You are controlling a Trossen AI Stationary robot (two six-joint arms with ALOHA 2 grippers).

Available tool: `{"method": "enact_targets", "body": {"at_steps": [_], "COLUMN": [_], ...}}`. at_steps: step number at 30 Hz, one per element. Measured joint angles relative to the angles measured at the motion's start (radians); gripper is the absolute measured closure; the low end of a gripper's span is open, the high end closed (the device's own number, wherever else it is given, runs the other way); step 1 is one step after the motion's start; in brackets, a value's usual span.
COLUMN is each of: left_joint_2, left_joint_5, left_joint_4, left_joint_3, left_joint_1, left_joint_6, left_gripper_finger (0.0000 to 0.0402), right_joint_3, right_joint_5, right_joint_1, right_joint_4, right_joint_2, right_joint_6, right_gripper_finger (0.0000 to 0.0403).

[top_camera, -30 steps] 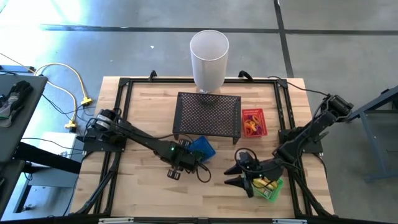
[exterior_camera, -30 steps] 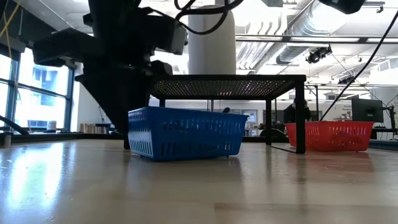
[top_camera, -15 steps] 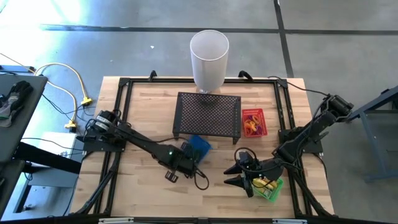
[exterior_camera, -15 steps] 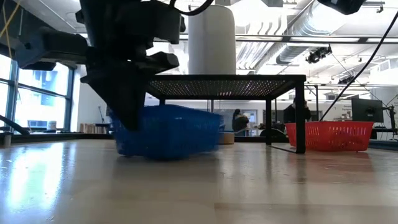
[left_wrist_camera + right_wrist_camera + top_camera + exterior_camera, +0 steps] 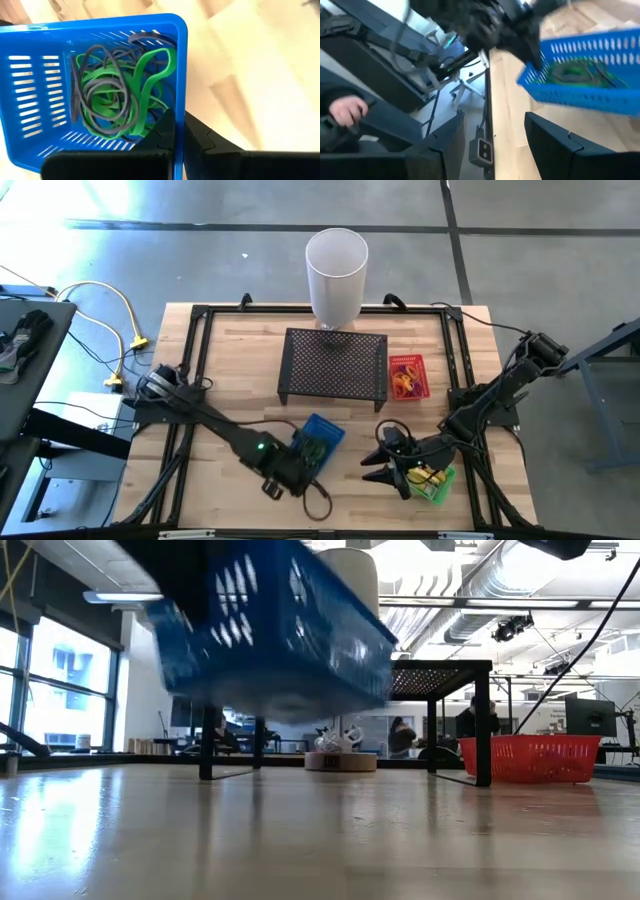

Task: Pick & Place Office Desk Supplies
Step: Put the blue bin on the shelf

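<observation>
Looking down from the high view, the left gripper [image 5: 300,470] holds the blue basket [image 5: 318,442] by its rim near the front middle of the table [image 5: 230,370]. The right gripper [image 5: 382,463] waits just to the basket's right, over the green basket [image 5: 436,484], so it is the nearer free tool.

In the low view the blue basket [image 5: 280,635] hangs tilted, clear of the tabletop, in front of the black mesh stand [image 5: 440,675].

The left wrist view shows the left gripper's fingers [image 5: 167,135] pinched shut on the basket's side wall, with green and grey rubber bands [image 5: 120,97] tangled inside.

In the right wrist view the right gripper's fingers [image 5: 547,145] stand wide apart and empty; the blue basket [image 5: 585,70] lies ahead of them, long side across.
</observation>
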Motion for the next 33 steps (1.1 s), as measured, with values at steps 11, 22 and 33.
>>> {"method": "enact_targets", "body": {"at_steps": [11, 22, 33], "left_joint_2": [-0.001, -0.026, -0.091], "left_joint_5": [-0.081, -0.073, -0.029], "left_joint_4": [-0.394, -0.694, -0.708], "left_joint_3": [0.336, 0.468, 0.468], "left_joint_1": [-0.069, 0.086, 0.401], "left_joint_6": [-0.188, -0.126, -0.05], "left_gripper_finger": [0.0399, 0.04, 0.04], "right_joint_3": [0.0, 0.0, 0.0], "right_joint_5": [-0.029, -0.019, -0.019], "right_joint_1": [-0.001, -0.028, -0.033], "right_joint_4": [-0.029, -0.049, -0.051], "right_joint_2": [0.0, 0.0, 0.0], "right_joint_6": [-0.012, -0.025, 0.073], "right_gripper_finger": [0.0213, 0.0213, 0.0213]}}
